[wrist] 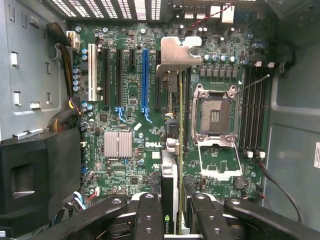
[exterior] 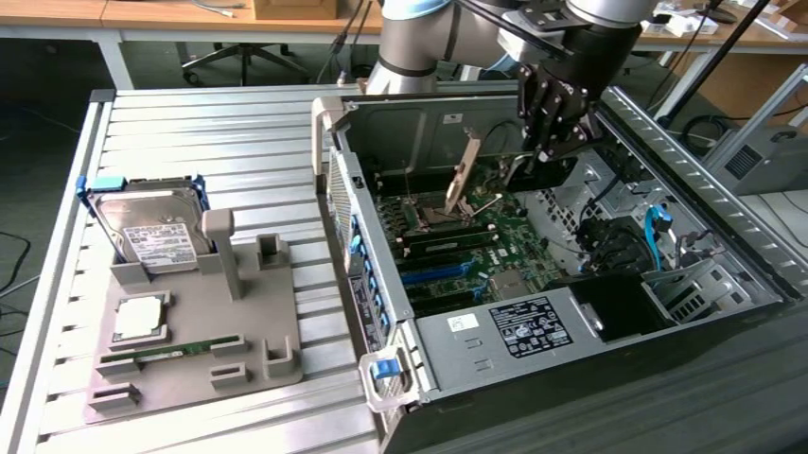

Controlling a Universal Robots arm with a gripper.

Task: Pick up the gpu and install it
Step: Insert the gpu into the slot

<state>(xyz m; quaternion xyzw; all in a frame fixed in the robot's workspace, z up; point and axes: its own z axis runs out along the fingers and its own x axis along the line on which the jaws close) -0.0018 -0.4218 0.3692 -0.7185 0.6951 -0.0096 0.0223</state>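
My gripper (exterior: 546,151) hangs inside the open computer case (exterior: 378,312), shut on the gpu (exterior: 466,168). The gpu is a thin dark card with a silver bracket strip at one end. In the wrist view the gpu (wrist: 170,175) shows edge-on between my fingers (wrist: 149,215), and its bracket (wrist: 176,52) points toward the case's rear wall. The card is held on edge above the green motherboard (wrist: 125,100). It lies between the blue slot (wrist: 145,80) and the empty processor socket (wrist: 216,112), close beside a black slot (wrist: 157,80). Whether its edge touches a slot is unclear.
On the exterior view's left, a grey fixture tray (exterior: 272,340) holds a silver hard drive (exterior: 151,232), a processor chip (exterior: 139,320) and a green memory stick (exterior: 170,352). Inside the case are a black shroud (wrist: 35,180), cable bundles (wrist: 62,55), a heatsink (wrist: 118,144) and blue cables (exterior: 657,232).
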